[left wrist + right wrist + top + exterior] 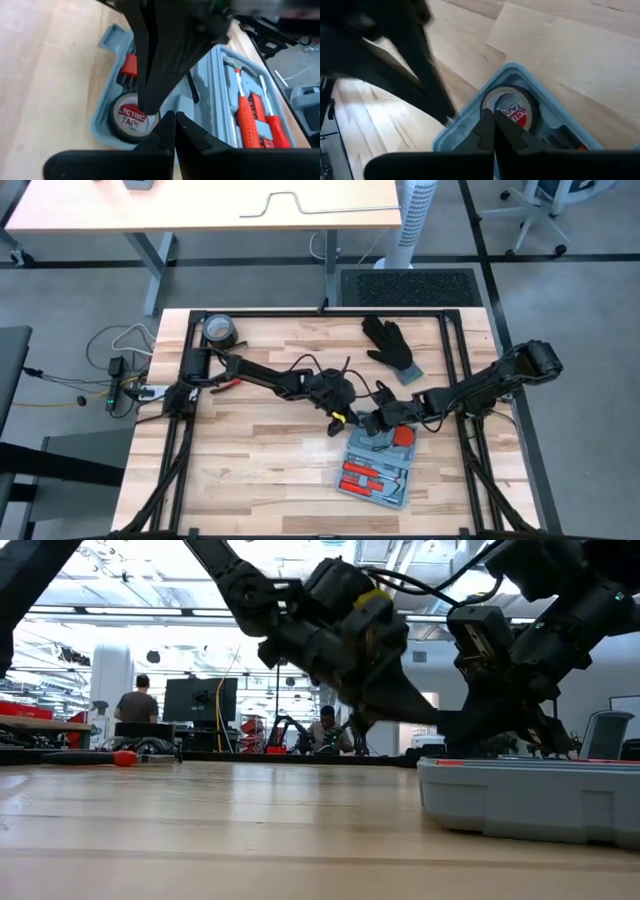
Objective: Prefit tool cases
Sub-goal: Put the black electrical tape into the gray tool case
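Open tool case at table's five o'clock, left gripper clenched empty, right gripper clenched empty over its electrical tape roll

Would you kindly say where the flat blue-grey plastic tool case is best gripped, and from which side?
Probably the bare rim of the blue-grey plastic tool case, from above at its front-left corner: it lies open and flat, and both grippers crowd the far end by the tape roll.

Wooden table with tool case, glove, tape roll
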`<state>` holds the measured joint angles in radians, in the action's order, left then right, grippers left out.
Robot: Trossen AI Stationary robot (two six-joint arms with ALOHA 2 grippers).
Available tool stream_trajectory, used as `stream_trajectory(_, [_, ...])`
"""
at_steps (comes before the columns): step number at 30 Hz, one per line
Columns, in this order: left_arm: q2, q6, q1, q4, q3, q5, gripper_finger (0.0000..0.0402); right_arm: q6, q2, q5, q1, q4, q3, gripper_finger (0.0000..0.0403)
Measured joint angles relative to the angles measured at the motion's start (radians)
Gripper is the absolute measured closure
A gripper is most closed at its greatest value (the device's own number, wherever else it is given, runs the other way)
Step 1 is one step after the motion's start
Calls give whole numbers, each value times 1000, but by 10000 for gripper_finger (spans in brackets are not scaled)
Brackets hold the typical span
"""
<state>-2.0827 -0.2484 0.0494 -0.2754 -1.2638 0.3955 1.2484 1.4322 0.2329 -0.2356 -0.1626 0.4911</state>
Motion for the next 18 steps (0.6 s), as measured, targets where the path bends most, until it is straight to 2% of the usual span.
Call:
stream_trajectory(7, [-78, 9, 0, 64, -72, 41, 401, 34, 0, 0, -18, 15, 0, 398])
stream_trajectory(12, [-78, 97, 2, 134, -76, 11, 401, 94, 6, 2, -44, 115, 1, 398])
stream_trajectory(18, [-77, 119, 16, 157, -77, 24, 401, 139, 6, 27, -61, 93, -20, 398])
